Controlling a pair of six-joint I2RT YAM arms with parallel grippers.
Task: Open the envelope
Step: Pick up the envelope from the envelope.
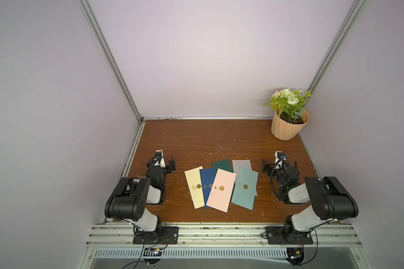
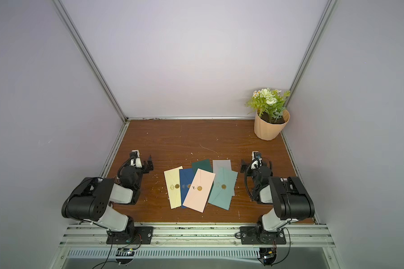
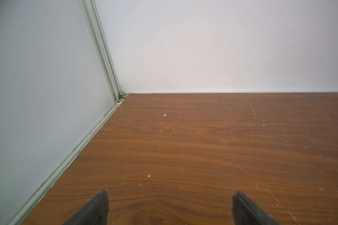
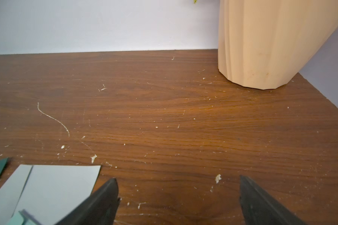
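We're looking at six paper envelopes fanned flat on the wood-grain table. The pink envelope lies on top in the middle, so we place everything from it. Tucked under its left edge is the navy envelope, and beyond that the cream envelope. The dark green envelope peeks out behind it. To its right the teal envelope overlaps the grey envelope.

All six are slim, matte rectangles. The pink, cream and teal ones show closed flaps, each under a round gold seal; we can't read the stamp, it's too small.

The left gripper sits well to the left of the pink envelope. Its dark wedge-shaped fingers are spread wide over bare tabletop with nothing between them. The right gripper sits well to the right, jaws likewise released and empty, with one finger just beside the grey envelope's corner.

Far behind and to the right of the pink envelope, a ribbed peach flowerpot holds ferny green leaves and white blooms. The tabletop is scuffed, with pale flecks and one curved scratch.
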